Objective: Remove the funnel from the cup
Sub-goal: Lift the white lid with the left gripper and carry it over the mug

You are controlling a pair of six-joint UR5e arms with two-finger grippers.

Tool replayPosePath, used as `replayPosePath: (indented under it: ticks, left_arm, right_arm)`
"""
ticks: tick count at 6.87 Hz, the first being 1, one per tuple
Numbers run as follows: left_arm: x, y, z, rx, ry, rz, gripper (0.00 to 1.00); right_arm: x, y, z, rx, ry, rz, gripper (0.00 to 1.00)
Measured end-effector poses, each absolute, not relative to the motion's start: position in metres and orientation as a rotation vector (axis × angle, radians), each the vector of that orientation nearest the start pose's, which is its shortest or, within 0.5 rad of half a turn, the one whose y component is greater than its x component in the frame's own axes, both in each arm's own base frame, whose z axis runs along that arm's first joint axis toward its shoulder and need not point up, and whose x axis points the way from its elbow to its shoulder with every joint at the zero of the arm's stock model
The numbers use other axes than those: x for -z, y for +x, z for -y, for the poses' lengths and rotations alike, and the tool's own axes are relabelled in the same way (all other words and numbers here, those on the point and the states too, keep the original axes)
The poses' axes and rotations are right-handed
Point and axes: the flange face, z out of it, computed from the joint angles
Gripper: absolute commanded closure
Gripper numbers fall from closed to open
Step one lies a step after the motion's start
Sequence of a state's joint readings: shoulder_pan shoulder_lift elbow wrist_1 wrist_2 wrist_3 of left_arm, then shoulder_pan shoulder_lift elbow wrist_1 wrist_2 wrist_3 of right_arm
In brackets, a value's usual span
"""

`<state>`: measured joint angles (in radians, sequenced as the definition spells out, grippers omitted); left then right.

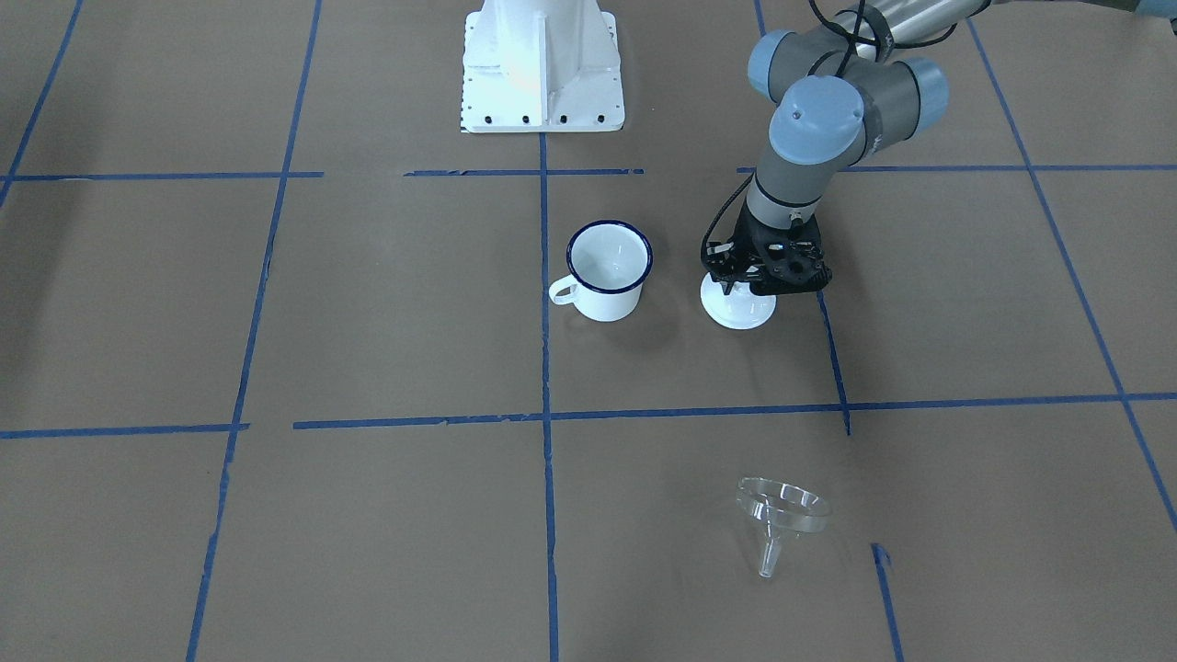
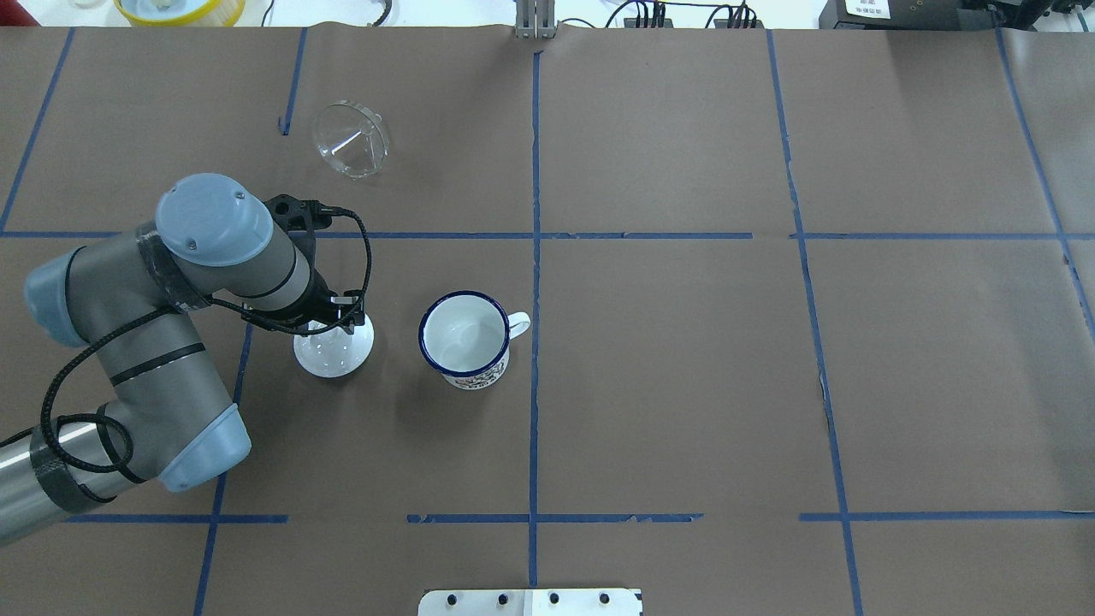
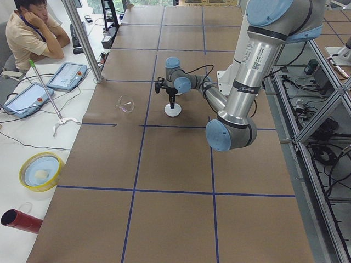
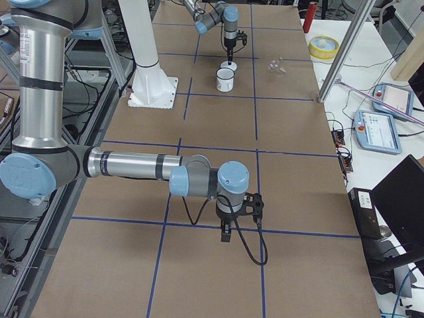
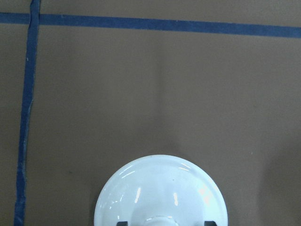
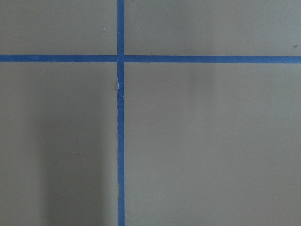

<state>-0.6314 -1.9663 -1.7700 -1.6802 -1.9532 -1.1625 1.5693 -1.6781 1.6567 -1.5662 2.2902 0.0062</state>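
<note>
The clear funnel [image 1: 782,507] lies on its side on the brown table, far from the cup; it also shows in the overhead view [image 2: 351,141]. The white cup [image 1: 609,271] with a dark blue rim stands upright and empty at mid-table [image 2: 466,338]. My left gripper [image 1: 749,292] points down over a white domed lid [image 1: 738,313] beside the cup. In the left wrist view its fingertips stand apart on either side of the lid's [image 5: 160,193] knob, so it looks open. My right gripper [image 4: 226,233] hangs over bare table far from the cup. I cannot tell whether it is open or shut.
Blue tape lines grid the brown table. The robot's white base [image 1: 541,64] stands behind the cup. A yellow bowl [image 3: 40,171], tablets and a seated operator [image 3: 33,33] are on the side bench beyond the table's edge.
</note>
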Motion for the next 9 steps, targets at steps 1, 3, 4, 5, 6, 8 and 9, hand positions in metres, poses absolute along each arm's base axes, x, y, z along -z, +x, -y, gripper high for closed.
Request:
replayPosePath:
  ticks: [1,3,4,5,6,8,9]
  left_arm:
    - [-0.339,0.446,0.446,0.077,0.029,-0.787,1.0]
    - [-0.328,0.437,0.447,0.083,0.04,-0.798,1.0]
    - [-0.311,0.425,0.443,0.087,0.046,-0.802,1.0]
    - [-0.288,0.412,0.436,0.091,0.042,-0.795,1.0]
    - [-0.26,0.403,0.43,0.099,0.032,-0.784,1.0]
    - [-0.195,0.41,0.433,0.162,-0.011,-0.764,1.0]
    - [-0.167,0.426,0.443,0.204,-0.031,-0.763,1.0]
  right_arm:
    - [-0.67,0.067,0.445,-0.01,-0.019,0.719,0.0]
    - [-0.67,0.067,0.445,-0.01,-0.019,0.719,0.0]
    - [-0.67,0.067,0.445,-0.01,-0.019,0.719,0.0]
    - [-0.67,0.067,0.445,-0.01,-0.019,0.719,0.0]
    - [-0.67,0.067,0.445,-0.01,-0.018,0.719,0.0]
    - [-0.67,0.067,0.445,-0.01,-0.019,0.719,0.0]
    - [-0.67,0.067,0.445,-0.01,-0.019,0.719,0.0]
